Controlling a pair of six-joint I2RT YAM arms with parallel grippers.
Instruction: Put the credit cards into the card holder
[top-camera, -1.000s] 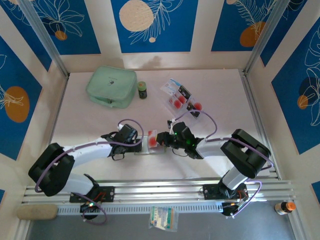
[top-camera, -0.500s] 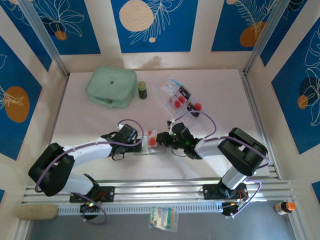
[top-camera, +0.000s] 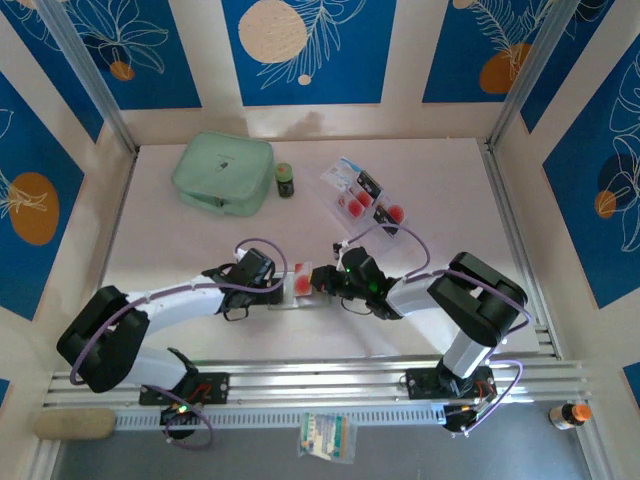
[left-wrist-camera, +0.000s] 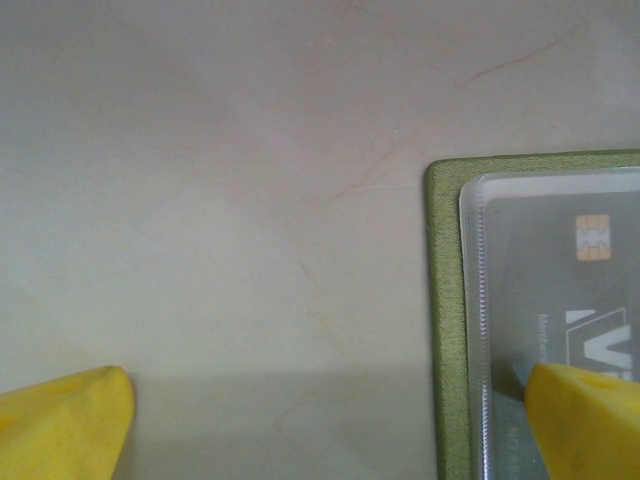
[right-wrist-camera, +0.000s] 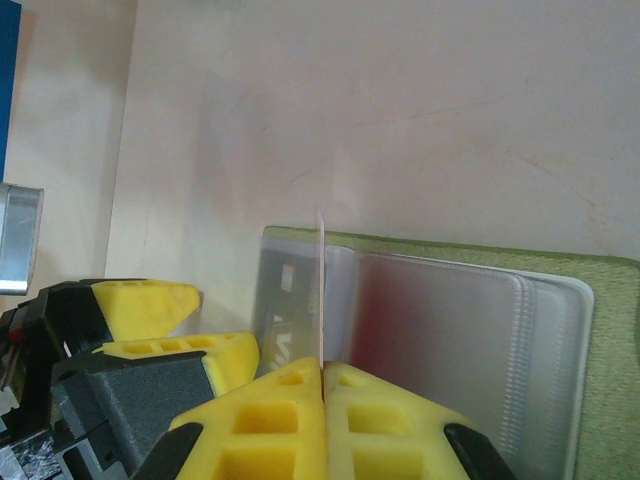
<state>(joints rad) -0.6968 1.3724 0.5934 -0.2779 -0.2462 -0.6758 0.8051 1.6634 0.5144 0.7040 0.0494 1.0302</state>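
Note:
The olive-green card holder (top-camera: 299, 297) lies open on the table between my two grippers, its clear sleeves (right-wrist-camera: 450, 340) facing up. One sleeve holds a black card (left-wrist-camera: 560, 300). My right gripper (right-wrist-camera: 323, 372) is shut on a thin credit card (right-wrist-camera: 321, 290), seen edge-on and upright over the holder's fold. My left gripper (left-wrist-camera: 325, 430) is open wide. Its right fingertip (left-wrist-camera: 590, 420) rests on the sleeve over the black card, and its left fingertip (left-wrist-camera: 60, 420) is over bare table. More credit cards (top-camera: 358, 198) lie at the back.
A mint-green zip pouch (top-camera: 222, 173) and a small dark bottle (top-camera: 285, 179) stand at the back left. A sachet (top-camera: 326, 436) and an orange-capped bottle (top-camera: 572, 413) lie in front of the rail, off the table.
The right arm has edged a little to the left, bringing its card slightly closer over the holder. The left arm has not moved.

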